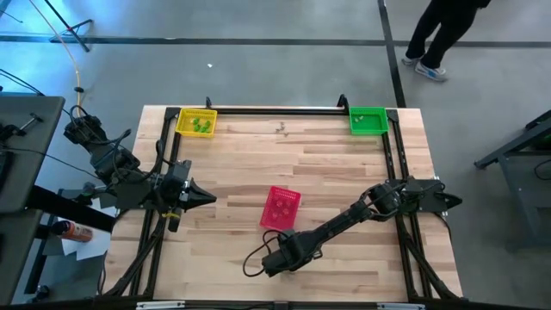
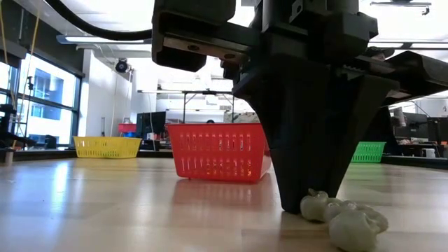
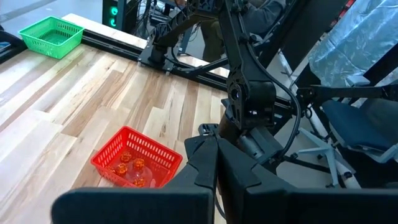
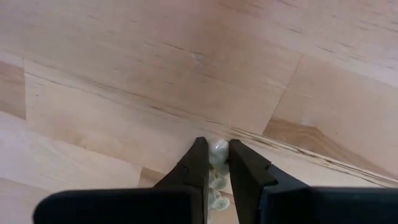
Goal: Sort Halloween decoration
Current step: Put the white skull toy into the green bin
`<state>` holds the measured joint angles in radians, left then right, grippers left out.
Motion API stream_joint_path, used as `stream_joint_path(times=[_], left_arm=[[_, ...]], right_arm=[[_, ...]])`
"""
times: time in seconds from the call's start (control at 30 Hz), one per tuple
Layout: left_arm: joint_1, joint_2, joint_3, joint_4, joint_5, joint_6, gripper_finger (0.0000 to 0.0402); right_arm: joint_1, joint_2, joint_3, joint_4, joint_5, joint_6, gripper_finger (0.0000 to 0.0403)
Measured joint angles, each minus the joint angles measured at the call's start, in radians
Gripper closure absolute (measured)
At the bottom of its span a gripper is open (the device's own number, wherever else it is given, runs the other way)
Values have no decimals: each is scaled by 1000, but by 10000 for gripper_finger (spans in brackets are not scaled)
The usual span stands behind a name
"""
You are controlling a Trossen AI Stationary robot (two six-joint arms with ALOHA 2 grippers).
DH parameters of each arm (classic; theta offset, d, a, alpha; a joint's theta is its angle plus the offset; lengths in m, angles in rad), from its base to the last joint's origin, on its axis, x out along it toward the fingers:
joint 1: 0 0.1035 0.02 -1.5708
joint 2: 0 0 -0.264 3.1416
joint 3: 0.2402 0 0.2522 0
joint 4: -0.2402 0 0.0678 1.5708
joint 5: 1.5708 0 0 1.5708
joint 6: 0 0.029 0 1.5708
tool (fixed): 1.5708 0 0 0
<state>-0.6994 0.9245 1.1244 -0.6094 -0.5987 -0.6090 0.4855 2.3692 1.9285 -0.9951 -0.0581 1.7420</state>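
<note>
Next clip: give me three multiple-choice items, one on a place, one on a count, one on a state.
1. Where is the right hand?
A. over the yellow basket
B. low at the table's near edge
C. inside the green basket

2. How many baskets are on the table?
A. one
B. three
C. five

3. What is the right hand doing?
A. shut on a pale trinket
B. wide open, empty
C. gripping the red basket

Key: B, the high view shows it near the front edge; B, yellow, green and red baskets; A, the right wrist view shows the fingers pinching it.
</note>
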Motion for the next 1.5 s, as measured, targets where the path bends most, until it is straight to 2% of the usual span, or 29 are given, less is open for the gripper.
stream_joint_path(times=[0.93,1.2,1.33,1.5], left_arm=[[0,0,0,-23,0,-2,401],[0,0,0,-22,29,-21,401],[0,0,0,-22,63,-34,401],[0,0,0,-22,66,-25,401]], right_arm=[[-1,2,71,-27,31,-84,370],[-2,-101,72,-16,33,-222,370],[-3,-209,73,-13,111,-300,370],[-14,-364,74,-27,308,-378,370]])
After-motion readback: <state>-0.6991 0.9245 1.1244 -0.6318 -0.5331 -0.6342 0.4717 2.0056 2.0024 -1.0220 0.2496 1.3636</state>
